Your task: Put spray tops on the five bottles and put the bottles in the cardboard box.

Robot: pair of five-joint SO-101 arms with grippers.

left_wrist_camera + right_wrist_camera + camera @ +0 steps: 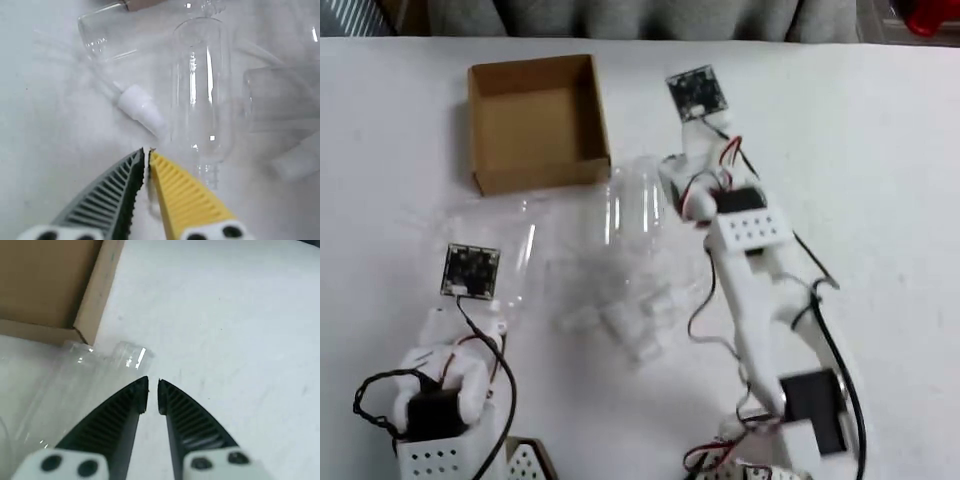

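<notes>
Left hand (147,151) pressed shut on nothing, tips just short of a white spray top (141,111) lying on the bench (40,125) beside a clear bottle (197,90) on its side. Right hand (152,382) drawn narrow, only a sliver showing between the jaws, empty, poised over another clear bottle (95,370) lying just beside a corner of the cardboard box (92,295). Nothing in the box yet, going by the high view. Bottles and tops heaped loose on the bench between the two arms, too glassy to count.

Likely trouble: coming down closed and shoving instead of gripping, sending a round bottle rolling off across the bench or wedging it against the box wall. Could just as easily skid the small top out of reach. Slippery clear plastic, so an off-centre grip probably means a swing or a drop. Crowded pile, hence some risk of the arms meeting over it. Better to open wide before descending.
</notes>
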